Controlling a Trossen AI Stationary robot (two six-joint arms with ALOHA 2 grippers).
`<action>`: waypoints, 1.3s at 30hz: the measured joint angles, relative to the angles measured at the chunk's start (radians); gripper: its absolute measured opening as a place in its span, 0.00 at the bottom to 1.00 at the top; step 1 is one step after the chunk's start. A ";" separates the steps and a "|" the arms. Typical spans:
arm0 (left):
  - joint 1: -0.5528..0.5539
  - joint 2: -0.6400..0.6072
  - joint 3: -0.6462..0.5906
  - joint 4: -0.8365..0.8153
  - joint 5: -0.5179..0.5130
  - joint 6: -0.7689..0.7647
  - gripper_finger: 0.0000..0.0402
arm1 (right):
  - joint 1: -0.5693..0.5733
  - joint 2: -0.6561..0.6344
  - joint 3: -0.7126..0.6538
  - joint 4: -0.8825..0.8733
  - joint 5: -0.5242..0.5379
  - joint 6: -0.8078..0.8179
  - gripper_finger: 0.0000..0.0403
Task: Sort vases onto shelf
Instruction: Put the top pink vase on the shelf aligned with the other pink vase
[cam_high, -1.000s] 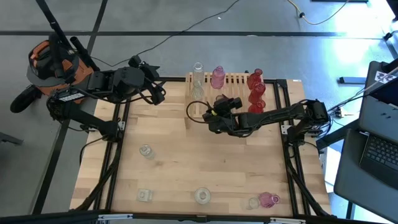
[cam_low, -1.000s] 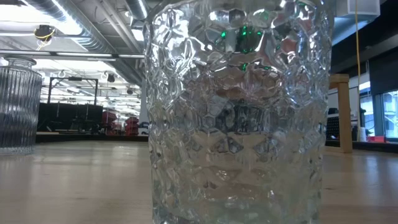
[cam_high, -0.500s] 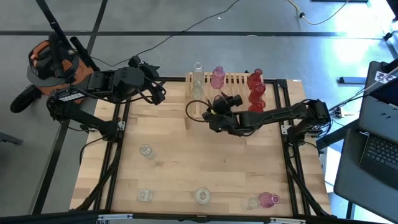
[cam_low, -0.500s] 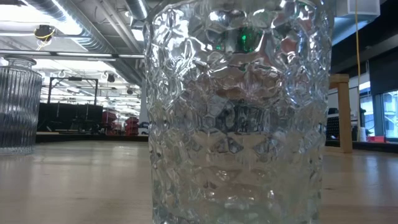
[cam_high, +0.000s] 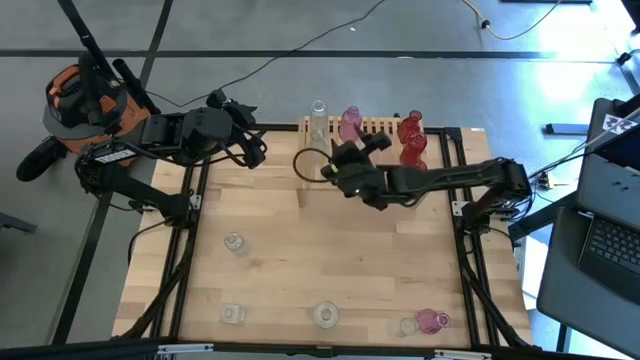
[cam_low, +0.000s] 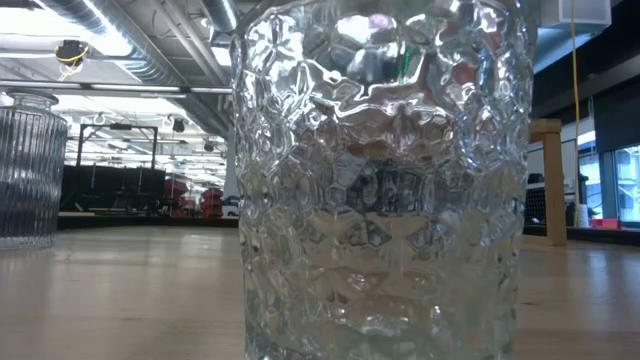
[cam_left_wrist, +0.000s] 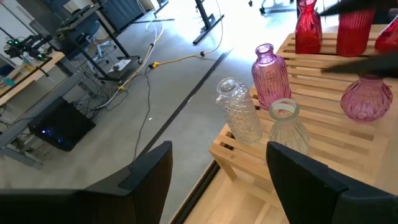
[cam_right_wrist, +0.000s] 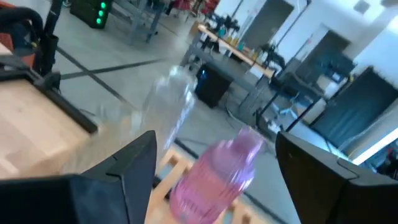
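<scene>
Hovering with jaws parted and empty beside the shelf (cam_high: 385, 128), right gripper (cam_high: 352, 160) faces an upright pink vase (cam_right_wrist: 214, 177) standing just ahead on the slats; left gripper (cam_high: 252, 150), open, waits far-left, farther off.

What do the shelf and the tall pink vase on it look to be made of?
The shelf looks like pale unfinished wood: parallel slats with visible grain and a matte surface. The tall pink vase looks like tinted glass: translucent, glossy, with fine vertical ribbing on its body. Clear plastic can't be ruled out by look alone.
</scene>
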 joint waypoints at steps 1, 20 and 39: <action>0.000 0.000 0.000 0.000 0.000 0.000 0.62 | 0.006 0.000 0.034 0.000 -0.015 -0.040 0.68; 0.000 0.010 0.000 0.001 0.005 0.001 0.62 | 0.271 0.003 0.296 -0.914 -0.250 0.562 0.32; 0.000 0.029 0.000 0.008 0.049 0.004 0.62 | 0.230 0.005 -0.061 -0.705 -0.370 0.870 0.01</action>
